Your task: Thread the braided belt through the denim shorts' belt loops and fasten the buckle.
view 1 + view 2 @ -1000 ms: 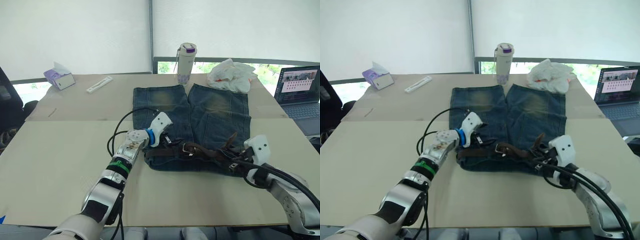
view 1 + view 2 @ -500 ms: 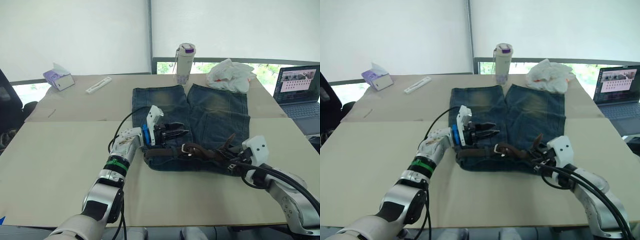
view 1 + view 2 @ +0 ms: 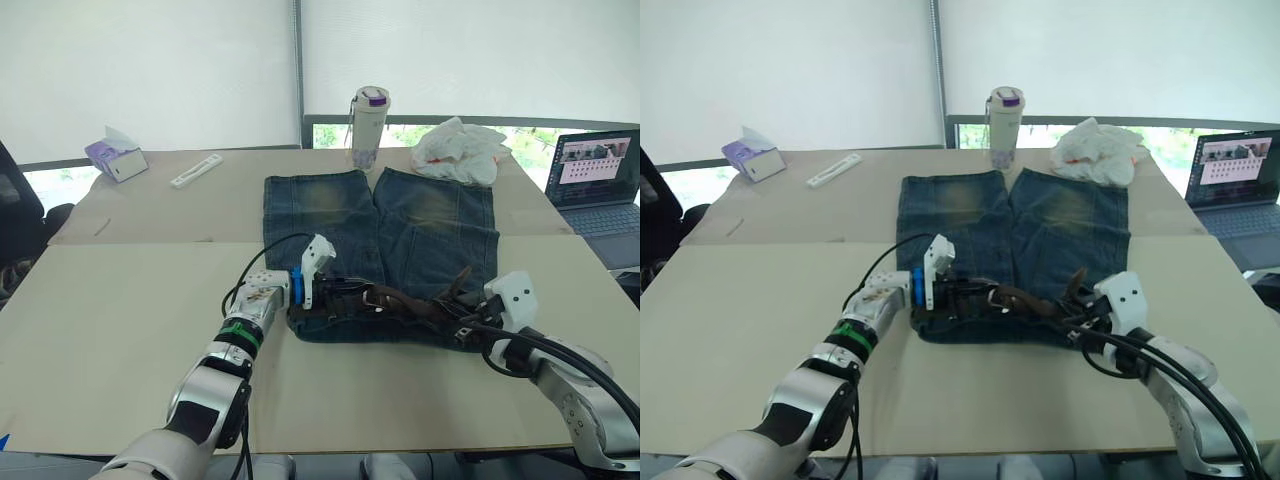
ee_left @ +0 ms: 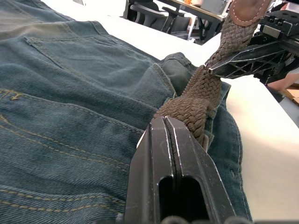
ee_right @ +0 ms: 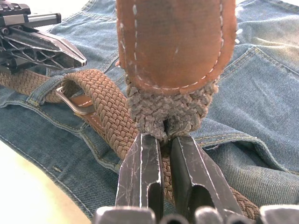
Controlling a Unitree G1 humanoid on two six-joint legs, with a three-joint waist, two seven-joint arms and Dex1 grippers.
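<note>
- The shorts (image 3: 400,240) are lying flat mid-counter (image 3: 120,330), waistband toward the robot, legs pointing to 12 o'clock.
- The belt (image 3: 415,303) is running along the waistband, its long axis going 9 to 3 o'clock, with the buckle (image 3: 372,296) sitting near the waistband's middle.
- The left gripper (image 4: 170,135) is sitting at the buckle, fingers pressed together with no gap, tips touching the braid where it meets a belt loop (image 5: 44,93); whether it is pinching any strap, I cannot tell.
- The right gripper (image 5: 161,140) is closing on the belt's tip end at 3 o'clock, holding the leather tip (image 5: 175,42) raised off the denim.
- The strap is lying between the two grippers, so the right arm is nearer the free tip, the left arm nearer the buckle; judging from this, feeding the tip toward 9 o'clock is the next need.
</note>
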